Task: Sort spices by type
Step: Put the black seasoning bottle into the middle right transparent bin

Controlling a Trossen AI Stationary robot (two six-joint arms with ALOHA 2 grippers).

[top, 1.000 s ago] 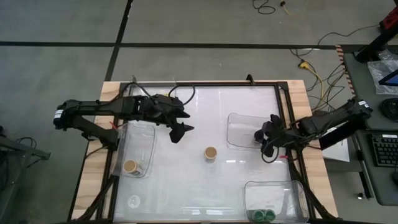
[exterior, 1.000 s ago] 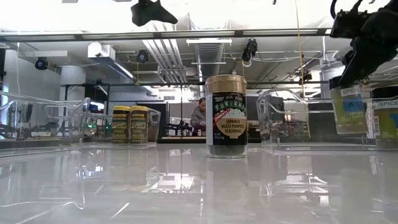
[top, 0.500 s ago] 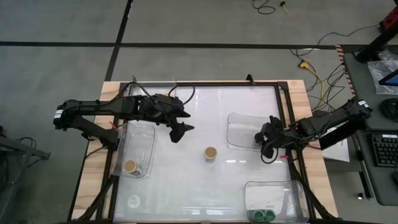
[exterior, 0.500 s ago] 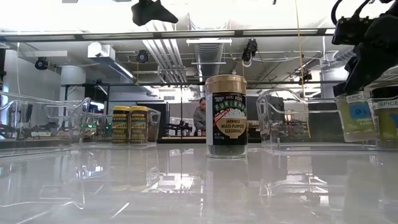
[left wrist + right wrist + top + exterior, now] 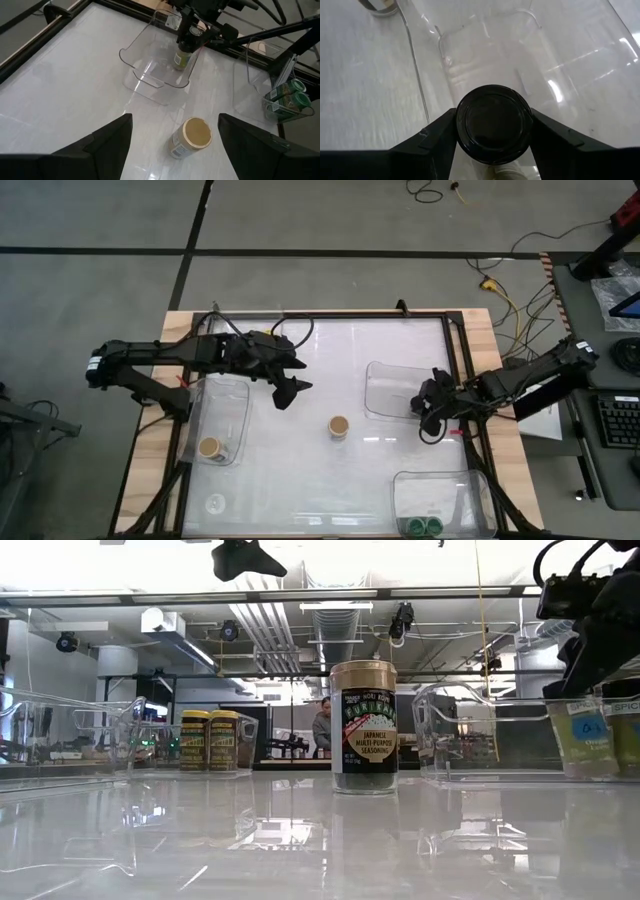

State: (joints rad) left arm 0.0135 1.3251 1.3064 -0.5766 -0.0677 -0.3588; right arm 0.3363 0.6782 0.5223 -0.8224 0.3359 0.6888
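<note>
Nearest the table-level camera, the tan-lidded jar [image 5: 363, 727] stands alone and upright in the middle of the glossy white table [image 5: 330, 480], label facing you; from above it sits between the trays, touching none [image 5: 339, 426].

Your right gripper [image 5: 492, 137] is the one at work. Its fingers are clamped on a black-lidded jar [image 5: 493, 123], holding it upright at the right-hand end of the clear middle-right tray [image 5: 385, 395]. From the left wrist view the jar [image 5: 184, 56] looks to sit low inside the tray, at or very near the floor, but you cannot tell for certain that it is resting. So the step in hand reads as setting this black-lidded spice into its tray.

Your left gripper [image 5: 290, 391] hangs above the table toward the far left of centre, fingers spread wide and holding nothing, with the tan-lidded jar in sight ahead of it [image 5: 192, 137].

Farther out, two green-lidded jars [image 5: 424, 526] sit together in the near-right tray [image 5: 400, 485], and another tan-lidded one [image 5: 209, 447] stands in the left tray [image 5: 235, 395]. Two yellow-labelled jars [image 5: 209, 741] show in a tray in the low view.

Next, you likely need to confirm the black-lidded jar is bearing on the tray floor, then part the right fingers and lift straight up so the jar is not tipped. After that the lone centre jar probably belongs with its match in the left tray.
</note>
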